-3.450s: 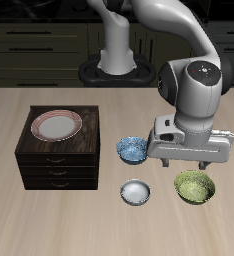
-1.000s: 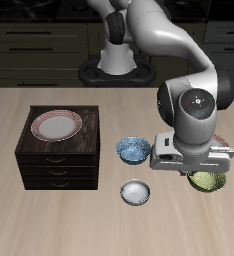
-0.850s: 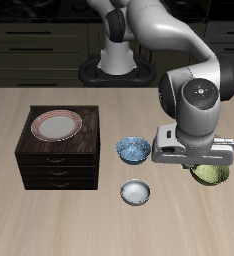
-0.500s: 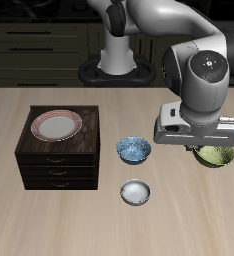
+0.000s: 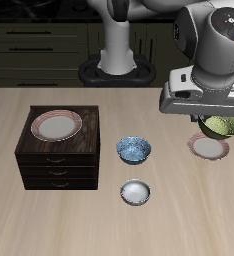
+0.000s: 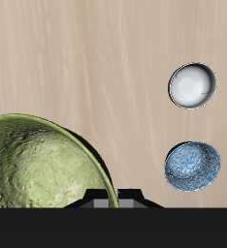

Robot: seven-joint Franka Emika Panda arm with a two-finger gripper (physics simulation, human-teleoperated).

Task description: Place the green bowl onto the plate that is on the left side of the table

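The green bowl (image 5: 224, 127) hangs tilted in my gripper (image 5: 210, 123), which is shut on its rim and holds it in the air. Just below it lies the plate (image 5: 208, 149), white with a pinkish-red rim, on the light-tan table (image 5: 49, 220); the bowl is over the plate's back edge and does not touch it. In the wrist view the green bowl (image 6: 38, 165) fills much of the frame close to the gripper, and the plate is out of view there.
A dark wooden drawer cabinet (image 5: 59, 155) carries a second, like plate (image 5: 56, 125) on top. A blue patterned bowl (image 5: 133, 150) (image 6: 193, 166) and a plain white bowl (image 5: 135, 192) (image 6: 192, 85) stand mid-table.
My gripper has risen with the green bowl and moved back and sideways, away from the cabinet. The plate, hidden behind the arm before, now shows under the bowl.
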